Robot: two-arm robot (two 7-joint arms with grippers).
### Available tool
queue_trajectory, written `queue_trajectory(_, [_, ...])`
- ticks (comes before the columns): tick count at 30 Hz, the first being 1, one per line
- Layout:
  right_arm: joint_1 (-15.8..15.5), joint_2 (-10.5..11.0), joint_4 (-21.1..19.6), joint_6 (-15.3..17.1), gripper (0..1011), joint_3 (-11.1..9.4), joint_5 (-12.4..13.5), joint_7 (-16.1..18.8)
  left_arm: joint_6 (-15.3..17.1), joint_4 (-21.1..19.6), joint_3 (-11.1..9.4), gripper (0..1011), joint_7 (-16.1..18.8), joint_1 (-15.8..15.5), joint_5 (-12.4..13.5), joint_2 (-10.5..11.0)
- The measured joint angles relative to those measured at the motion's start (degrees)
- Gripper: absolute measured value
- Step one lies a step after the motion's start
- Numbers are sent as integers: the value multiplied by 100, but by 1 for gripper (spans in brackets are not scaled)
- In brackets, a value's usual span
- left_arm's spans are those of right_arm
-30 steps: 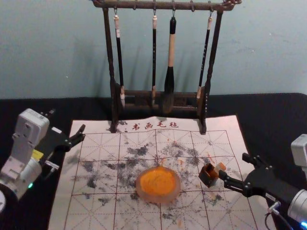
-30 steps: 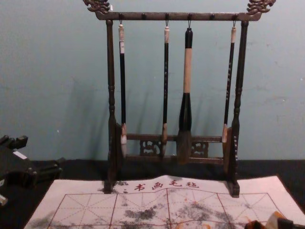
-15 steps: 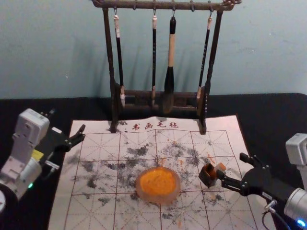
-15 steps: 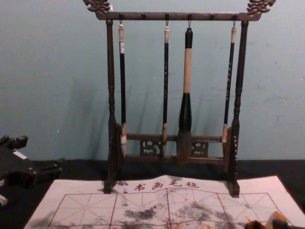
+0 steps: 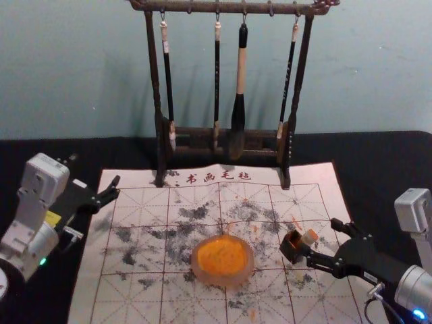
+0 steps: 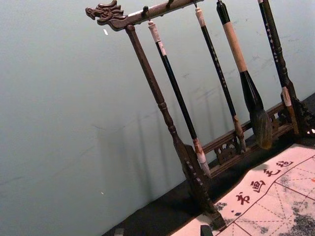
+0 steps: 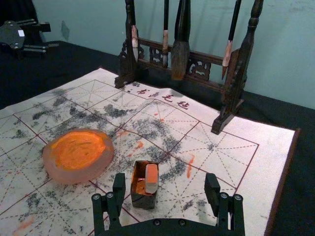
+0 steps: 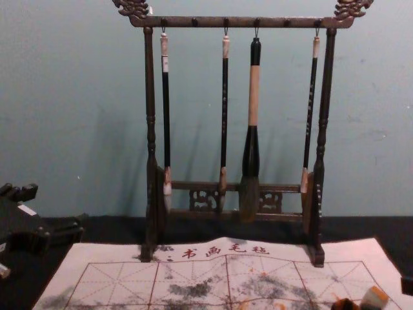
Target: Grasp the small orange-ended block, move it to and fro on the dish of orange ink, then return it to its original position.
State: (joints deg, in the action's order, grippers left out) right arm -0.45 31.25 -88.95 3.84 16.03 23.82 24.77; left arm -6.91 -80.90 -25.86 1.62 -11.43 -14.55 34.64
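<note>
- R gripper, black two-fingered (image 7: 165, 182), at R of white ink-spotted felt mat (image 5: 138, 202): fingers wide apart, nothing gripped; block & box just ahead of tips, approx. betw. them.
- L gripper, black two-fingered (image 5: 93, 170), idle by mat's L edge, fingers apart.
- Task block, small pale bar w/ orange end (image 7: 151, 178): in dark square open-topped box (image 7: 143, 200), upper part clear of rim, R of round translucent dish (image 5: 223, 282) holding orange ink (image 5: 223, 255). No pickup yet.
- Risk 1: in head view one finger looks v. near box; contact can't be confirmed. If reach too low, closing could nip box wall, shove or lift box w/ block.
- Risk 2: block looks off-centre betw. fingers (nearer one). Cause: poor lateral alignment; one pad would hit first, tip block or drag box.
- Risk 3: block tilted; pads not matched to slant → twist or slip on lift. Ink on block might add slip.
- Risk 4: low or sideways exit could catch rim & topple box.
- Orientation: orange end up, pointing out of box mouth. Long axis slanted, rising from box twd robot's R; not upright, not flat. Exact angle unclear.
</note>
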Motion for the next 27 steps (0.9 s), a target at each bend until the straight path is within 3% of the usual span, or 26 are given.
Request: queue_trajectory(27, [42, -43, 60, 10, 1002, 10, 6, 1, 0, 0, 0, 1001, 0, 0, 0, 0])
